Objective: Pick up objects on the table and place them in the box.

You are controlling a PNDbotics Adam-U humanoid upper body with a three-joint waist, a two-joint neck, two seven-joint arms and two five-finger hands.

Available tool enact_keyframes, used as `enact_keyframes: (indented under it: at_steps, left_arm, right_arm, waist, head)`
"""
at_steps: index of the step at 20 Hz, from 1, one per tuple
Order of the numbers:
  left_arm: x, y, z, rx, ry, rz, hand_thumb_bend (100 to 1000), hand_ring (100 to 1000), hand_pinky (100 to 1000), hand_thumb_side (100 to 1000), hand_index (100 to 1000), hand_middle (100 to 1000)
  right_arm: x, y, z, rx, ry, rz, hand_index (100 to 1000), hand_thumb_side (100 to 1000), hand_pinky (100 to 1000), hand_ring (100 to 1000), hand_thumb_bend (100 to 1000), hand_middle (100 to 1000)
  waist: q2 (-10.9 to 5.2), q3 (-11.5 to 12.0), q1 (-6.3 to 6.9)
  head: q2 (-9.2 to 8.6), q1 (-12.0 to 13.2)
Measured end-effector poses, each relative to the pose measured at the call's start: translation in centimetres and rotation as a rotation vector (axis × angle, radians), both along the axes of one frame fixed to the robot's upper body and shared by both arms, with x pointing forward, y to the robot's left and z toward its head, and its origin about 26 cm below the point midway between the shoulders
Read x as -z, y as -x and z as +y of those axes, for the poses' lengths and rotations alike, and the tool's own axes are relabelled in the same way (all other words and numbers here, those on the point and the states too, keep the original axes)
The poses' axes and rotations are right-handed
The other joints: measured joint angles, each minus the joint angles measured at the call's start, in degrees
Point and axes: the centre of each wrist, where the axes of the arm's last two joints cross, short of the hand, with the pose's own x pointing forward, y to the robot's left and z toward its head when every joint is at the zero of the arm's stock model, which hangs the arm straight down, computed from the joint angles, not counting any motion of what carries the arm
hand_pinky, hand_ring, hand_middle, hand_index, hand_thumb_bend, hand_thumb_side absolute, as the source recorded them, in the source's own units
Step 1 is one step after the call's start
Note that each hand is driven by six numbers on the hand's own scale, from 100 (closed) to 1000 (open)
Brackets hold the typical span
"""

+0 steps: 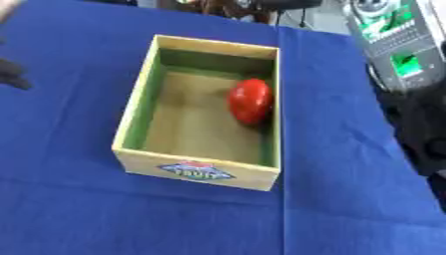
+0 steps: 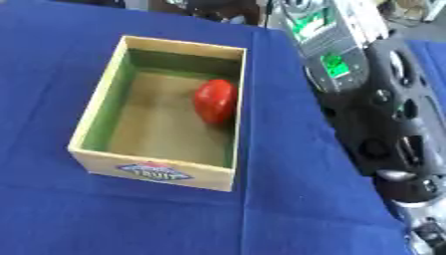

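A wooden box (image 1: 131,112) with green inner walls and a fruit label on its front stands on the blue tablecloth (image 1: 78,209), near the middle. A red rounded object (image 1: 250,101) lies inside it against the right wall, towards the far end. A dark bit of my left hand (image 1: 12,75) shows at the left edge of the left eye view, well apart from the box. My right arm (image 2: 392,124), black with silver joints, runs down the right side of the right eye view, above the table. Its hand does not show.
Green-lit equipment (image 2: 327,37) forms the far end of the right arm, above the table. The blue cloth lies bare in front of the box and to its right (image 1: 340,149). The cloth runs on under the right arm.
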Motion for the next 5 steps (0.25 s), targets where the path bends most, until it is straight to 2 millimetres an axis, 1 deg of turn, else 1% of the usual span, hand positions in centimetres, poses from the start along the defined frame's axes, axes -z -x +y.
enact_keyframes:
  at_steps: [1,5]
  left_arm:
    - [0.0,0.0,0.0,-0.001,0.0,0.001,100,547,485,905,834,643]
    - [0.0,0.0,0.0,-0.004,0.0,0.001,100,548,485,906,834,644]
  right_arm:
    - [-0.2,0.4,-0.3,-0.004,-0.016,-0.01,923,654,705,774,227,790]
    - [-0.8,2.2,-2.1,-0.007,-0.094,-0.051,923,653,695,758,100,776]
  waist:
    - [0.0,-0.2,0.04]
    - [-0.04,-1.0,0.34]
  head:
    - [0.01,0.2]
    - [0.18,1.0]
